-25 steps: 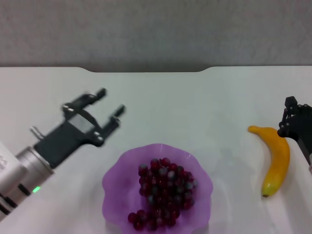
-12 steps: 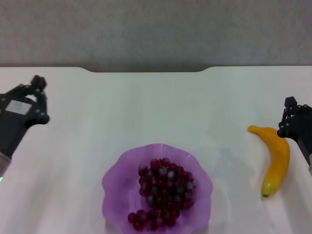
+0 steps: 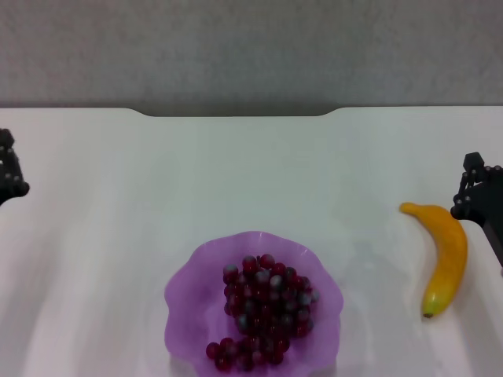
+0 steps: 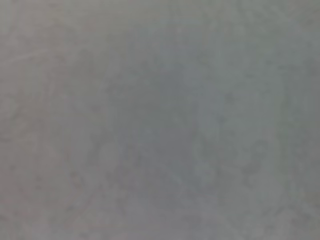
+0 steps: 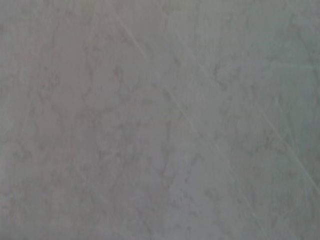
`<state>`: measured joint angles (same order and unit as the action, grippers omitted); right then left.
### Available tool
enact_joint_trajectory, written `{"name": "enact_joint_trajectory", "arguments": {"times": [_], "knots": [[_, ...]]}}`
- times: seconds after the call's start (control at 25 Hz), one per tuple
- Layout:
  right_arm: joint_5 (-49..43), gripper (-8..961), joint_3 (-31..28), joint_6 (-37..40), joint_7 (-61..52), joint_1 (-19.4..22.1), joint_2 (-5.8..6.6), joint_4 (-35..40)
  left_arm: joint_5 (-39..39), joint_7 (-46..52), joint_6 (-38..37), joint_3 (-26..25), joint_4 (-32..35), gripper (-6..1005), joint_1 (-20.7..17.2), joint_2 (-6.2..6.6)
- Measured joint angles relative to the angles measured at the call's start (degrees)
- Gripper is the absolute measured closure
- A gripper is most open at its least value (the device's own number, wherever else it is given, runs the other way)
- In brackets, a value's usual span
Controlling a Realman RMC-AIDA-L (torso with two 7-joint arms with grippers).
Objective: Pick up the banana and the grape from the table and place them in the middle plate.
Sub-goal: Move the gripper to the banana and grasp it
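The bunch of dark red-purple grapes (image 3: 264, 310) lies inside the translucent purple plate (image 3: 185, 292) at the near middle of the white table (image 3: 251, 173). The yellow banana (image 3: 448, 253) lies on the table to the right of the plate. My right gripper (image 3: 467, 187) hovers at the right edge, just beside the banana's far end, closed and empty. My left gripper (image 3: 11, 165) shows only its tips at the far left edge, closed and empty, well away from the plate. Both wrist views show only a blurred grey surface.
The table's far edge has a notch (image 3: 240, 115) with a grey wall behind it. Bare white tabletop lies between the plate and my left gripper.
My left gripper has pulled back from near the plate to the far left edge, almost out of view. The right gripper, banana, plate and grapes have stayed put.
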<state>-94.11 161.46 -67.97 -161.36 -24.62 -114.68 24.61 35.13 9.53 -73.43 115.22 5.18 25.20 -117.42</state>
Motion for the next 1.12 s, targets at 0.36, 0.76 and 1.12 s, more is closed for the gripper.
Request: {"name": "enact_joint_trajectory", "arguments": {"times": [0.36, 0.76, 1.12], "knots": [[0.5, 933, -0.12, -0.18, 0.0, 1.53, -0.01, 0.78, 1.57, -0.03, 2.31, 0.06, 0.0, 952, -0.34, 0.05], [3.38, 931, -0.19, -1.51, 0.0, 4.81, -0.01, 0.88, 1.65, 0.22, 3.34, 0.13, 0.0, 953, -0.38, 0.09], [6.22, 721, -0.28, -2.34, 0.0, 4.89, -0.08, 3.1, 1.69, 0.13, 3.33, 0.49, 0.0, 953, -0.42, 0.09]]}}
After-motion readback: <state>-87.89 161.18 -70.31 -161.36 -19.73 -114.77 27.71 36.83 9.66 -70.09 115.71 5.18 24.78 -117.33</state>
